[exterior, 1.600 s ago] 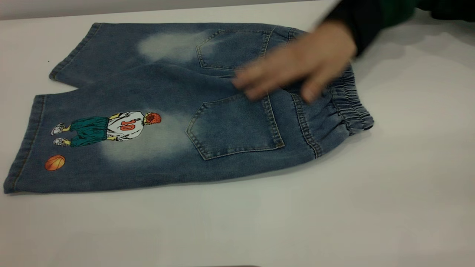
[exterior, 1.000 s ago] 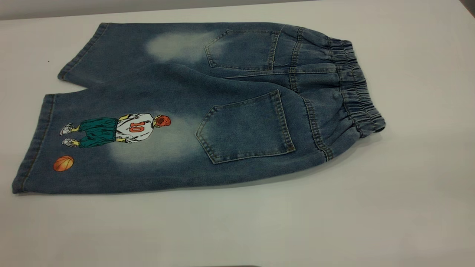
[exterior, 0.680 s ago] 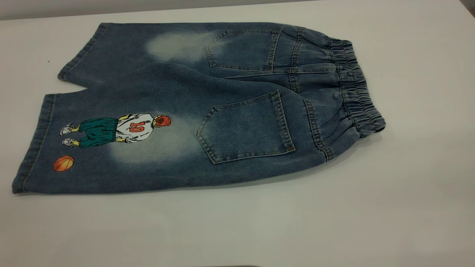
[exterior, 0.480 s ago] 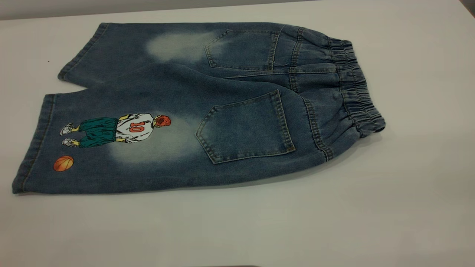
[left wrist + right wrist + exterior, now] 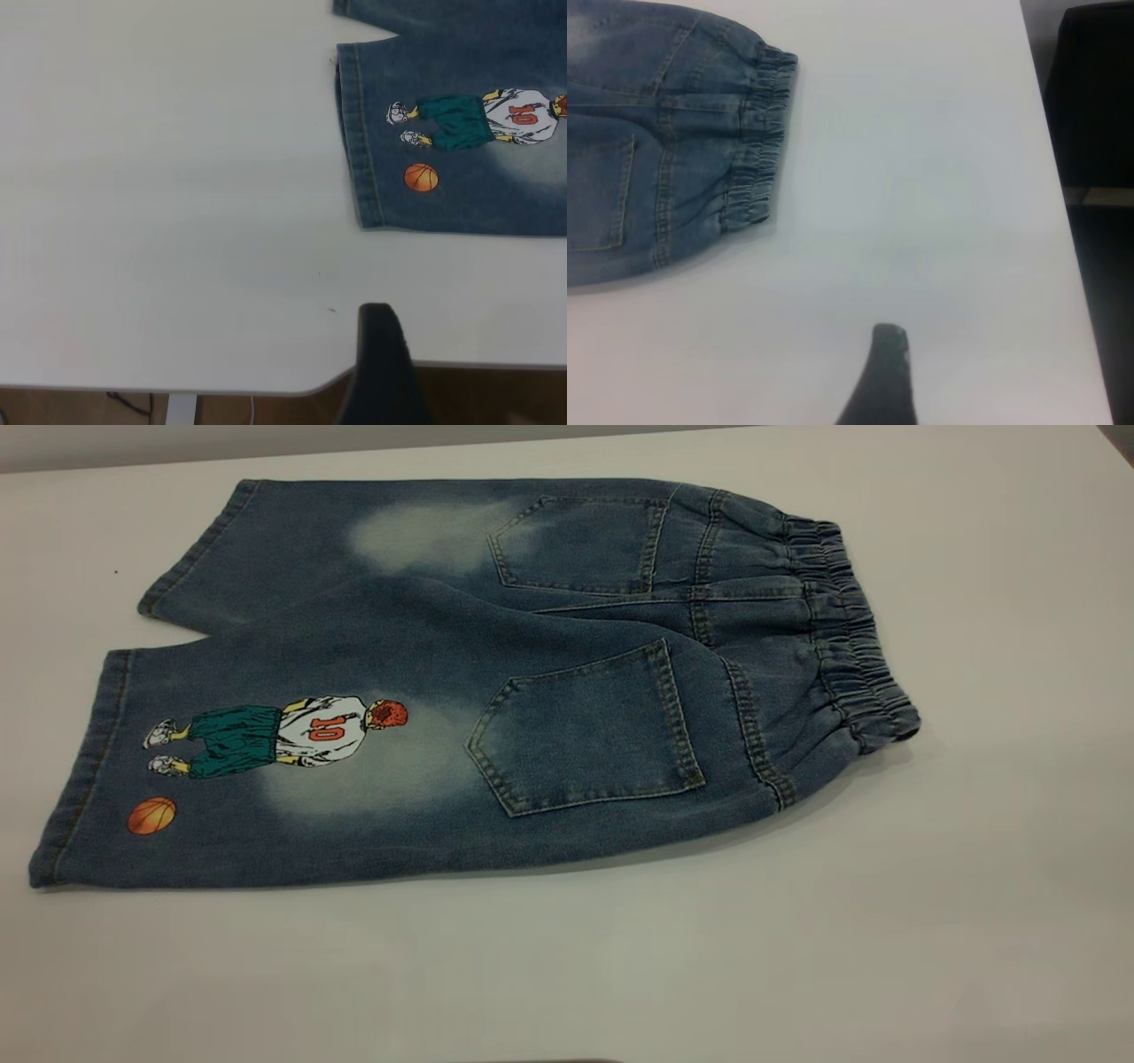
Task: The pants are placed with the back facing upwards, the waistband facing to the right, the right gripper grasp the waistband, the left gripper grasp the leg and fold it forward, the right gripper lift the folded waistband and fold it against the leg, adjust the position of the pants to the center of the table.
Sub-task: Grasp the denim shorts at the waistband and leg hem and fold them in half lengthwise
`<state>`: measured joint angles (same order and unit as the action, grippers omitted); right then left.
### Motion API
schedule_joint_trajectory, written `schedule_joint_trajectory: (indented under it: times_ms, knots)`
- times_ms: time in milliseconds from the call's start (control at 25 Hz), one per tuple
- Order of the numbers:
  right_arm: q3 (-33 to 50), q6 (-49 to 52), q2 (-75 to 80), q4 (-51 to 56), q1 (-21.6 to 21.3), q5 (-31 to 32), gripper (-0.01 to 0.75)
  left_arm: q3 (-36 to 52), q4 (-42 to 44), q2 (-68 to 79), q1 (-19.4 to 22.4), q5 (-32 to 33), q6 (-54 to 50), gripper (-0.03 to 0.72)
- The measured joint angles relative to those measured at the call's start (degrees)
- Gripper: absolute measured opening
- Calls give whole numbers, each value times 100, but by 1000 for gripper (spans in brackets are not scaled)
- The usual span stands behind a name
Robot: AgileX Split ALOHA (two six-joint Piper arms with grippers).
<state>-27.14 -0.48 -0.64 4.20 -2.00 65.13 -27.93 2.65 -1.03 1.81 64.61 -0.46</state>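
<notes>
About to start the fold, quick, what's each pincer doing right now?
Left pincer: off the pants, holding nothing; open or shut cannot be told.
Right pincer: clear of the waistband, holding nothing; cannot be told.

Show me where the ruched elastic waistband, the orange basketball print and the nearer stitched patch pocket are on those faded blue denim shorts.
ruched elastic waistband point(image 5: 855, 638): exterior view, middle of the gathered band.
orange basketball print point(image 5: 151, 816): exterior view, centre of the ball.
nearer stitched patch pocket point(image 5: 589, 731): exterior view, middle of the pocket panel.

Soft even overhead light, faint shadow under pants point(image 5: 496, 691), table point(image 5: 974, 868) white, no glare
</notes>
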Motion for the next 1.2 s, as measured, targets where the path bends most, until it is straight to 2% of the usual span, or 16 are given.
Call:
schedule_joint_trajectory:
  times_ms: [520, 760, 880, 1200]
  knots:
    - [0, 0, 0, 297, 0, 0, 586, 0, 0, 54, -18, 0, -5, 456]
    - [-94, 48, 364, 508, 0, 0, 586, -52, 34, 1045, -23, -90, -5, 456]
    - [-415, 85, 893, 704, 0, -128, 586, -295, -1, 1774, -23, -497, -23, 456]
    - [-803, -250, 2976, 1666, 0, -1149, 586, -871, -444, 3806, -23, -1800, -28, 456]
